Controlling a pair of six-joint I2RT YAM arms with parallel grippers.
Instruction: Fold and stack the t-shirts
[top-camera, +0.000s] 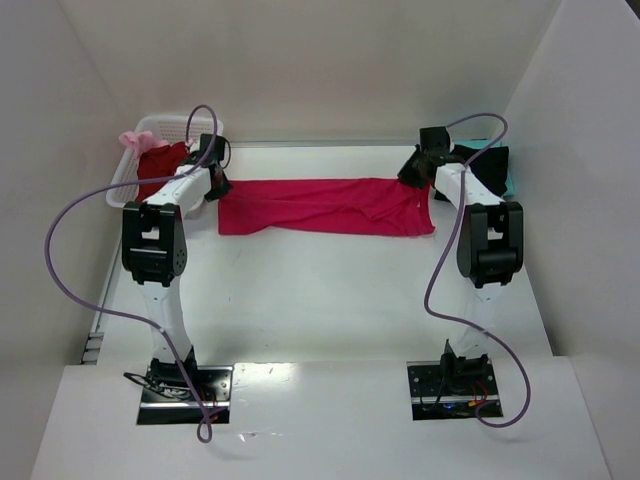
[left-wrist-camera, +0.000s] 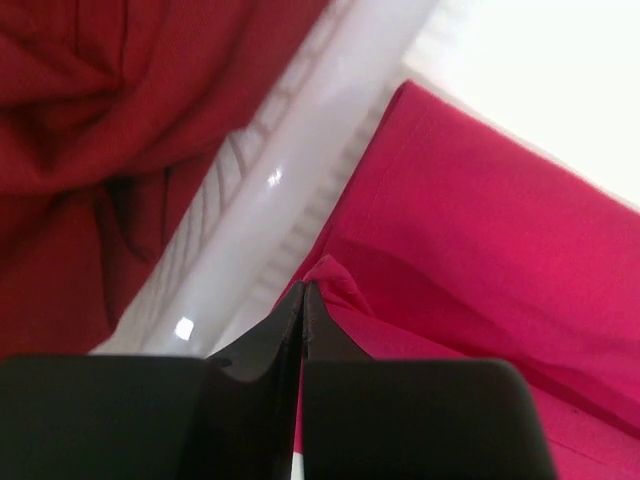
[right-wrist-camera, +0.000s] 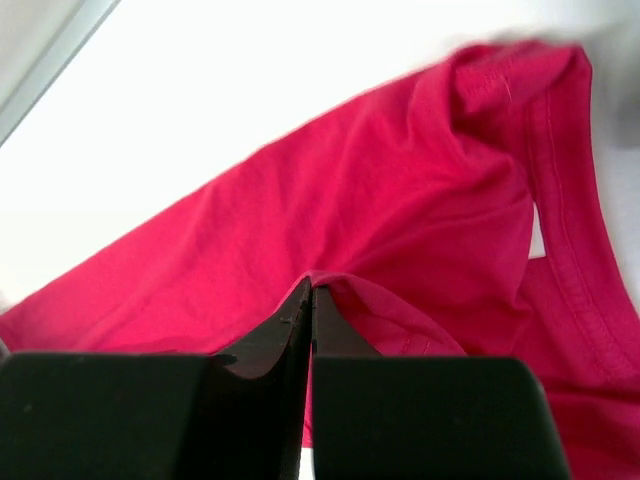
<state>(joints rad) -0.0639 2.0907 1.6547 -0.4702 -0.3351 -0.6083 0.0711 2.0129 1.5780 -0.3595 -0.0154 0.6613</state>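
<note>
Both claws bite the crimson-pink t-shirt (top-camera: 325, 206), which lies stretched in a long band across the far part of the table (top-camera: 330, 300), between the white basket (top-camera: 165, 124) and the black tee (top-camera: 488, 170). My left gripper (left-wrist-camera: 303, 300) has its jaws closed on a small fold at the shirt's left end, just beside the basket wall. My right gripper (right-wrist-camera: 311, 295) is pinched shut on a fold at the right end, near a stitched hem. For a clean fold, I judge both ends should rise together, level and taut, with the left steered clear of the basket so nothing snags.
</note>
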